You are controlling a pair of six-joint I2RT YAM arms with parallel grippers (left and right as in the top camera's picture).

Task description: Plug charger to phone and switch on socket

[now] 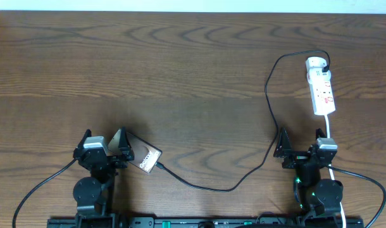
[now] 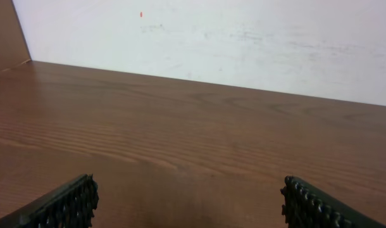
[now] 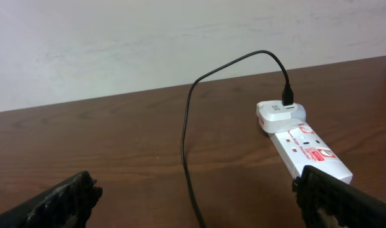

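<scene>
The phone (image 1: 147, 158) lies tilted at the front left, just right of my left gripper (image 1: 105, 143), which is open and empty. The charger cable (image 1: 269, 107) runs from the phone's lower corner across the table and up to a white adapter on the far end of the socket (image 1: 321, 84). The socket, a white strip with red marks, lies at the right; it also shows in the right wrist view (image 3: 307, 149) with the cable (image 3: 186, 145) arching into the adapter. My right gripper (image 1: 302, 144) is open and empty, in front of the socket. The left wrist view shows only bare wood between the open jaws (image 2: 190, 202).
The socket's white cord (image 1: 329, 130) runs toward me past the right arm. A pale wall (image 2: 243, 44) stands behind the table's far edge. Thick black robot cables trail off both grippers at the front.
</scene>
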